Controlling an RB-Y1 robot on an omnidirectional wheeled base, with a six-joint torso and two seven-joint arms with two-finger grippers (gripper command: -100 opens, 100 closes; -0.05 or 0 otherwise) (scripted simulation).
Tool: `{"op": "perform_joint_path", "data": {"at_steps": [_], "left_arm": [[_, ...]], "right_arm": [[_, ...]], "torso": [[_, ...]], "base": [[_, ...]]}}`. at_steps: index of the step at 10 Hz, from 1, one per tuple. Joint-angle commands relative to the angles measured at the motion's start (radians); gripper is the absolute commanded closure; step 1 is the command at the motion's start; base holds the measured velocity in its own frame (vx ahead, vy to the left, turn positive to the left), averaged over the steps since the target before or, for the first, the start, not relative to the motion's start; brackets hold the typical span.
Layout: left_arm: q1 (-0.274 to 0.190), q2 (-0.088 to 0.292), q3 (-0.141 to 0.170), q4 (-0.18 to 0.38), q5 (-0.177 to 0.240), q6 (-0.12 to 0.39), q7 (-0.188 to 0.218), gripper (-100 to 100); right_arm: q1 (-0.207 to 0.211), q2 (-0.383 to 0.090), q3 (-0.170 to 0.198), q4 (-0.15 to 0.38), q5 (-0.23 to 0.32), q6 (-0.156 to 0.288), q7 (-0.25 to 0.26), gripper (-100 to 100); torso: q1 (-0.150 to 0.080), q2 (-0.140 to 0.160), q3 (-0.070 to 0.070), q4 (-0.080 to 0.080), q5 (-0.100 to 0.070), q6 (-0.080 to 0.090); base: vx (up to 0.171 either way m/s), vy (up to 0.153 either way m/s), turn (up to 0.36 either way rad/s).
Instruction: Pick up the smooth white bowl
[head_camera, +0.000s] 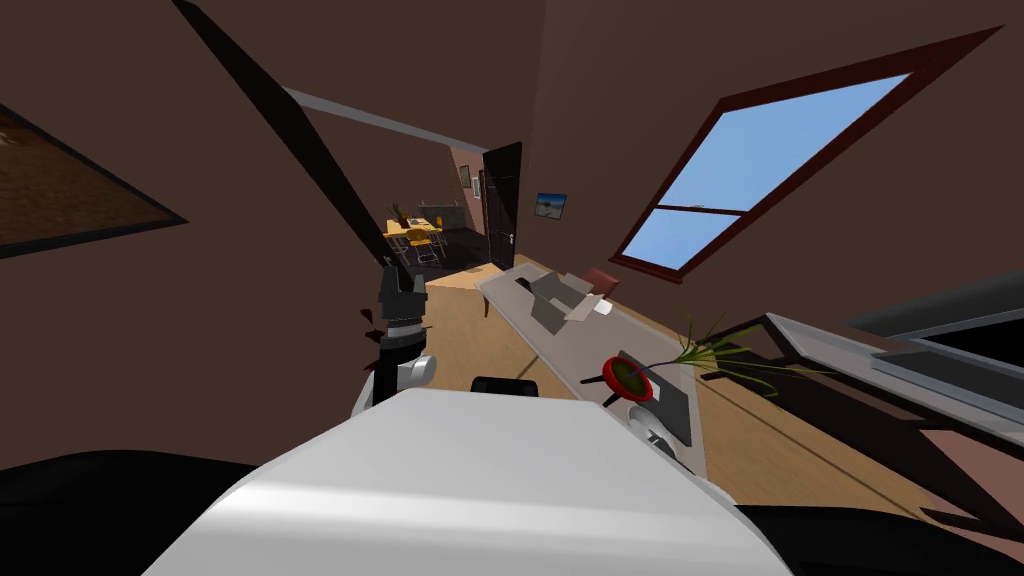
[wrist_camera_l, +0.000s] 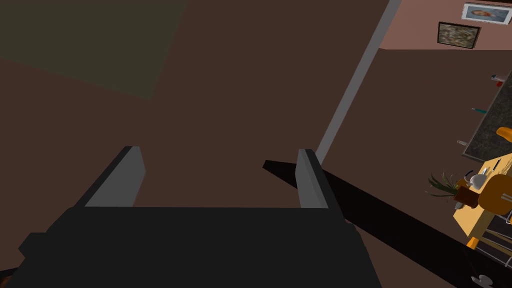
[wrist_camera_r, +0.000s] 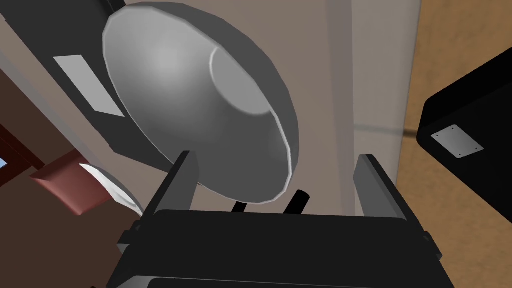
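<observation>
The smooth white bowl (wrist_camera_r: 200, 110) looms large just ahead of my right gripper (wrist_camera_r: 277, 182), resting partly on a dark mat (wrist_camera_r: 75, 75) on the grey table. The right gripper is open; the bowl's near rim reaches between the fingers, close to one finger (wrist_camera_r: 182, 180), with nothing clamped. My left gripper (head_camera: 398, 272) is raised at my left, away from the table, in front of the brown wall. In the left wrist view the left gripper (wrist_camera_l: 221, 175) stands open and holds nothing.
A long grey table (head_camera: 560, 330) runs along my right, carrying a red-rimmed pot with a green plant (head_camera: 628, 378) and folded papers (head_camera: 560, 295). Beside the bowl lie a dark red object (wrist_camera_r: 70, 185) and another white piece (wrist_camera_r: 112, 187). A black box (wrist_camera_r: 470, 145) stands over the wooden floor.
</observation>
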Motion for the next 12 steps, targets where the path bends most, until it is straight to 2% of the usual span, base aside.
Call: {"op": "perform_joint_path", "data": {"at_steps": [1, 2, 3, 6, 7, 8, 12], "left_arm": [[0.0, 0.0, 0.0, 0.0, 0.0, 0.0, 0.0, 0], [0.0, 0.0, 0.0, 0.0, 0.0, 0.0, 0.0, 0], [0.0, 0.0, 0.0, 0.0, 0.0, 0.0, 0.0, 0], [0.0, 0.0, 0.0, 0.0, 0.0, 0.0, 0.0, 0], [0.0, 0.0, 0.0, 0.0, 0.0, 0.0, 0.0, 0], [0.0, 0.0, 0.0, 0.0, 0.0, 0.0, 0.0, 0], [0.0, 0.0, 0.0, 0.0, 0.0, 0.0, 0.0, 0]], "right_arm": [[0.0, 0.0, 0.0, 0.0, 0.0, 0.0, 0.0, -100], [0.001, 0.0, 0.003, 0.001, 0.001, 0.002, -0.005, 0], [-0.018, 0.03, 0.016, 0.015, 0.002, 0.032, 0.007, -100], [-0.038, 0.06, 0.029, 0.028, 0.003, 0.062, 0.017, -100], [-0.041, 0.06, 0.014, 0.038, -0.001, 0.047, 0.038, -100], [-0.04, 0.06, 0.016, 0.037, 0.0, 0.051, 0.035, 100], [-0.04, 0.06, 0.016, 0.037, 0.0, 0.05, 0.035, 100]], "torso": [[0.0, 0.0, 0.0, 0.0, 0.0, 0.0], [0.0, 0.0, 0.0, 0.0, 0.0, 0.0], [0.001, 0.001, 0.0, 0.0, 0.0, 0.0], [-0.005, 0.002, 0.001, 0.0, -0.001, 0.0], [-0.004, 0.002, 0.001, 0.0, -0.001, 0.0], [-0.001, 0.001, 0.001, 0.0, 0.0, 0.0], [0.001, 0.001, 0.0, 0.0, 0.0, 0.0]], "base": [[0.007, -0.012, 0.023], [0.0, 0.0, 0.0], [0.004, -0.064, 0.051], [-0.015, -0.093, 0.033], [-0.004, -0.028, 0.005], [-0.001, -0.006, 0.0], [0.0, 0.0, 0.0]]}}
